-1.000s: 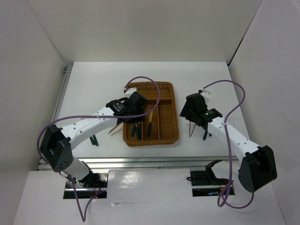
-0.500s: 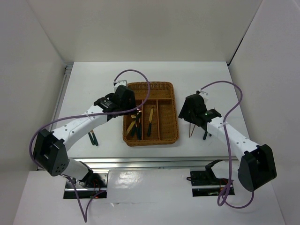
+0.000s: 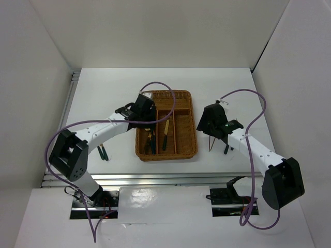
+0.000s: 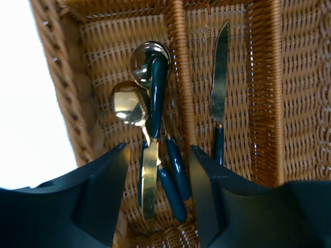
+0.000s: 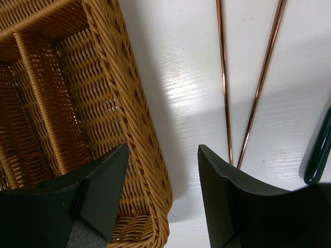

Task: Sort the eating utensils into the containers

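The left gripper [image 4: 158,155], jaws spread wide and empty, hangs over the leftmost slot of the wicker tray [image 4: 57,88], where gold spoons [image 4: 135,101] lie piled; its arm reaches in from the left. The right gripper [image 5: 163,155], likewise agape and empty, hovers beside the tray's right wall, with the chopsticks [image 5: 223,77] on the table just beyond.

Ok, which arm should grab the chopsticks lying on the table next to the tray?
Right, probably. The right gripper is open just beside the two chopsticks on the table, outside the tray's right wall. The left gripper is open over the tray's left slot, farther away.
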Controlling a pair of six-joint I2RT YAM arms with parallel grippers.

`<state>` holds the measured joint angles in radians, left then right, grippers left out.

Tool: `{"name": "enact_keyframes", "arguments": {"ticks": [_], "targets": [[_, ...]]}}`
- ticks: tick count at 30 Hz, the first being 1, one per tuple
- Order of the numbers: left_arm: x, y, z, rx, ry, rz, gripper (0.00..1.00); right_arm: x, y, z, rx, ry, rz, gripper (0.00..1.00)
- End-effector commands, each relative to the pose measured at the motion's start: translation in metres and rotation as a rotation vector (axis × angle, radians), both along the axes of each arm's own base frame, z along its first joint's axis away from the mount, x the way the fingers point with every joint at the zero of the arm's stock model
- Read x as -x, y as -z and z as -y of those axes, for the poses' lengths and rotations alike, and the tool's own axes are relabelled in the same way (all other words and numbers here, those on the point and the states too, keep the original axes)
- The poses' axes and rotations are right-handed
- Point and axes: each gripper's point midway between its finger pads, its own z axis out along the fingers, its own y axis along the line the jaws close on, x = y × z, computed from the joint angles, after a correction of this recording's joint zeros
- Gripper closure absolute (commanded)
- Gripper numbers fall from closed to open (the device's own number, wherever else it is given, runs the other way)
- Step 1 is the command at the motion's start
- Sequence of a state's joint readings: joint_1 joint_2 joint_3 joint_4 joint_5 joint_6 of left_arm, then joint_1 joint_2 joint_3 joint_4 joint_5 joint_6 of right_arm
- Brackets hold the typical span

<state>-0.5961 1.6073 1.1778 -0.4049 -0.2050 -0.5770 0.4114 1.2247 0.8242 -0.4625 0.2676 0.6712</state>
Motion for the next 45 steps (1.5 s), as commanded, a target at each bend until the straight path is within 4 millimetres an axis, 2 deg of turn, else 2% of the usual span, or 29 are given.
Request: {"name": "enact_keyframes", "arguments": {"ticks": [1, 4, 5, 6, 8, 22, 23, 31, 36, 40, 42, 44, 45], "targets": [[-0.012, 0.004, 0.012, 0.026, 0.02, 0.012, 0.38, -0.007, 0.001, -0.002, -0.006, -0.006, 0.019, 0.36], [-0.017, 0.022, 0.011, -0.01, -0.001, -0.022, 0.48, -0.007, 0.001, -0.002, -0.006, -0.006, 0.019, 0.36], [-0.019, 0.025, 0.013, -0.013, -0.001, -0.026, 0.49, -0.007, 0.001, -0.002, -0.006, -0.006, 0.019, 0.36], [-0.017, 0.036, 0.01, -0.035, -0.015, -0.053, 0.5, -0.008, 0.001, 0.0, 0.001, 0.0, 0.021, 0.36], [-0.02, 0.042, 0.009, -0.049, -0.021, -0.059, 0.52, -0.006, 0.004, 0.001, 0.004, 0.0, 0.013, 0.36], [-0.023, 0.068, 0.016, -0.078, -0.019, -0.108, 0.52, -0.006, 0.004, 0.001, 0.004, 0.0, 0.013, 0.36], [-0.023, 0.068, 0.021, -0.077, -0.01, -0.106, 0.52, -0.006, 0.004, 0.0, -0.002, 0.006, 0.013, 0.36], [-0.024, 0.086, 0.02, -0.109, -0.015, -0.138, 0.62, -0.004, 0.006, 0.001, 0.002, 0.006, 0.004, 0.36], [-0.026, 0.087, 0.022, -0.104, -0.022, -0.14, 0.71, -0.002, 0.009, 0.002, 0.005, 0.006, -0.004, 0.36], [-0.023, 0.084, 0.02, -0.105, -0.03, -0.15, 0.72, -0.002, 0.009, 0.002, 0.005, 0.006, -0.004, 0.36], [-0.025, 0.072, 0.02, -0.095, -0.035, -0.122, 0.72, -0.002, 0.009, 0.002, 0.005, 0.006, -0.004, 0.36], [-0.019, 0.069, 0.021, -0.1, -0.016, -0.118, 0.67, -0.002, 0.009, 0.002, 0.005, 0.006, -0.004, 0.36], [-0.022, 0.064, 0.023, -0.086, -0.016, -0.098, 0.61, -0.002, 0.009, 0.002, 0.005, 0.006, -0.004, 0.36]]}}
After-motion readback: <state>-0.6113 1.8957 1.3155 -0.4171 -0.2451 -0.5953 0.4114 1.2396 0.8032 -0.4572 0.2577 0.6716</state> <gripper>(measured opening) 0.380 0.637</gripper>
